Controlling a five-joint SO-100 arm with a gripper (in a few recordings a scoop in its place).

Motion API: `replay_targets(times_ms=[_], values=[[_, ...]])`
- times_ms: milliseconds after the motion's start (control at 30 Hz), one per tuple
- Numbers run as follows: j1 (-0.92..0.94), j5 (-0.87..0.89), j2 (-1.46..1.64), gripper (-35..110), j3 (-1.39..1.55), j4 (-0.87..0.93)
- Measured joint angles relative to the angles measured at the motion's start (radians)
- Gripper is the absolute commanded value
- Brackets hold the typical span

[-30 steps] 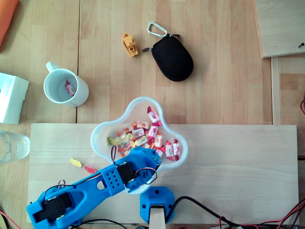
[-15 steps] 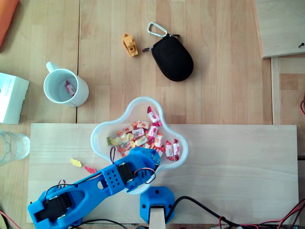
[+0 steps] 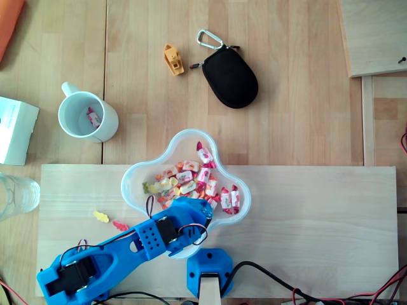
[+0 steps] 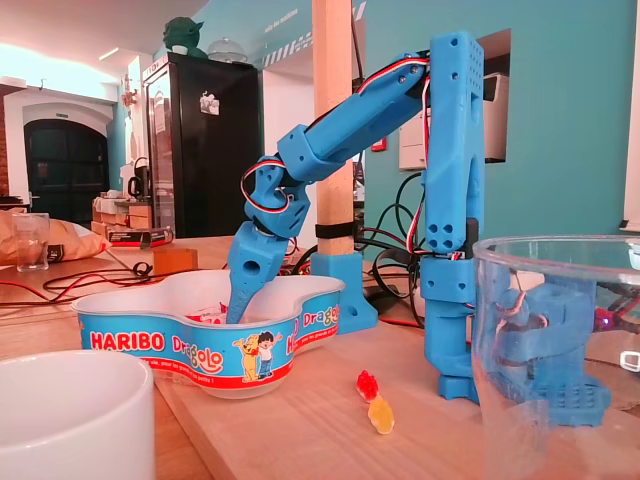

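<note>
From above, the blue arm [image 3: 140,241] comes from the bottom left and goes into the white bowl [image 3: 130,184]. Its tip is over the near side of the sweets [image 3: 191,181] in the bowl. A yellow gummy [image 3: 100,216] and a red gummy [image 3: 120,225] lie on the worktop [image 3: 305,210], just left of the bowl. A white mug [image 3: 109,127] stands well apart, up on the left.

From the side, the fingers [image 4: 245,285] point down into the bowl [image 4: 200,350]. Their tips are hidden behind its wall. They are shut, but I cannot tell if they are holding a thin sweet.
</note>
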Motion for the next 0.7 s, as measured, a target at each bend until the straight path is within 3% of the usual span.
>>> replay_targets(times_ms=[700], values=[[-0.055, 0.012, 0.006, -2, 0.025, 0.117]])
